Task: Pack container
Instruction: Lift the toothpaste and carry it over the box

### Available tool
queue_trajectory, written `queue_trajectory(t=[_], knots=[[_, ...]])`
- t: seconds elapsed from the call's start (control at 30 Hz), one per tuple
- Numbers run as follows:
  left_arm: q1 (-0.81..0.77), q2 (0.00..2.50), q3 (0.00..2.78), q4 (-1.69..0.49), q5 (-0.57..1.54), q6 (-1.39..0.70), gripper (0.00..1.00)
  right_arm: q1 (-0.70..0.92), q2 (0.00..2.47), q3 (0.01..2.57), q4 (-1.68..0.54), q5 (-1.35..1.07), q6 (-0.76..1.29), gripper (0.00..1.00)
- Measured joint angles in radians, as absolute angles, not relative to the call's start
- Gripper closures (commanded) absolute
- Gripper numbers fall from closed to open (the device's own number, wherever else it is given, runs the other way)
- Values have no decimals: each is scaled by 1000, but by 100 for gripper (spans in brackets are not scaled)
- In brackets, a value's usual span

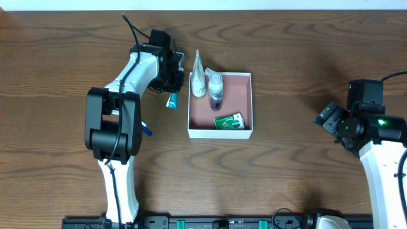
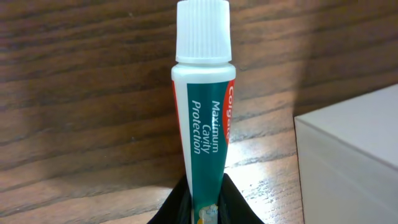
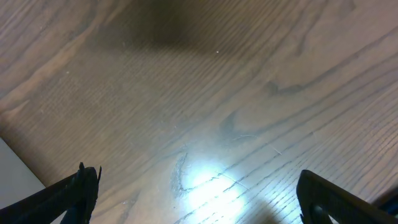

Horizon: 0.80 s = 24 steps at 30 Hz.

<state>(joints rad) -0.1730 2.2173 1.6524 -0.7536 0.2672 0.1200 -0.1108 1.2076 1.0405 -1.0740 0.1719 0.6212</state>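
Observation:
The container (image 1: 219, 133) is a shallow white-walled box with a pink-brown inside, near the table's middle. In it lie a white tube (image 1: 199, 79), a small clear bottle (image 1: 216, 89) and a green packet (image 1: 229, 121). My left gripper (image 1: 172, 86) is just left of the box, shut on the tail of a teal and white toothpaste tube (image 1: 170, 100). In the left wrist view the toothpaste tube (image 2: 202, 124) points away from the left gripper (image 2: 204, 208), white cap outward, with the container's wall (image 2: 354, 155) to its right. My right gripper (image 1: 331, 121) is far right, open over bare wood, as the right gripper (image 3: 199, 199) shows.
A small blue object (image 1: 147, 130) pokes out from under the left arm's forearm. The wooden table (image 1: 286, 178) surrounds the box on all sides. The arms' bases stand at the front edge.

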Motion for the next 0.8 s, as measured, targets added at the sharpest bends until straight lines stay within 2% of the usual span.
queue_trajectory(t=[0.37,0.8], knots=[[-92,2168,1676,-745,266,2,88,-111,1207,1040,-1074,172,621,1],[-70,1839,1687,-596,266,-150,88,-111,1208,1040,-1074,172,621,1]])
